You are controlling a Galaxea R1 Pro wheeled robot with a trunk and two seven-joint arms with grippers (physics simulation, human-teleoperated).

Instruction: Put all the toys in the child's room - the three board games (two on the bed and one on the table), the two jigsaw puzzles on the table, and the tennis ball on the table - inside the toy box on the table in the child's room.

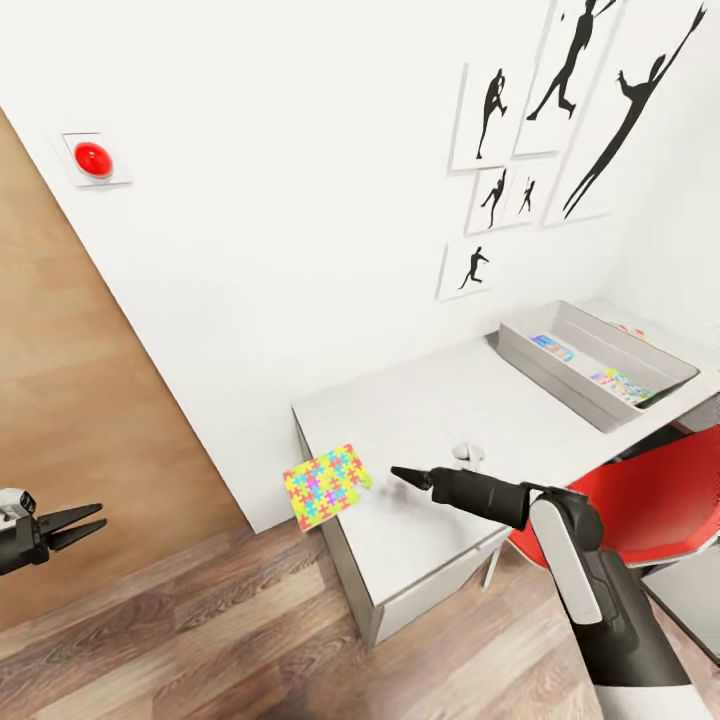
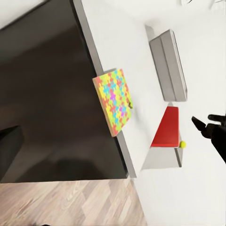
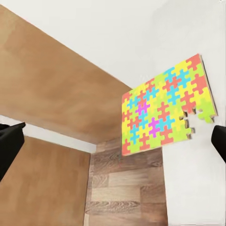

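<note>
A bright jigsaw puzzle (image 1: 325, 487) (image 2: 114, 100) (image 3: 162, 110) lies on the left side of the light grey table (image 1: 450, 400), overhanging its edge. My right gripper (image 1: 403, 476) hovers over the tabletop just right of the puzzle, pointing at it, open and empty; its fingers (image 3: 9, 143) frame the puzzle. My left gripper (image 1: 88, 524) hangs open and empty off to the left above the floor. The grey toy box (image 1: 560, 375) stands at the table's far right with two board games (image 1: 553, 347) inside. A small yellow-green ball (image 2: 182, 144), seemingly the tennis ball, shows beside the red chair.
A red chair (image 1: 650, 500) stands at the table's right, close under my right arm. A small white part (image 1: 467, 455) sits on my right wrist behind the gripper. Wood-plank floor (image 1: 200, 630) lies in front, a brown panel (image 1: 70, 400) at left, and baseball silhouette pictures (image 1: 560, 110) on the wall.
</note>
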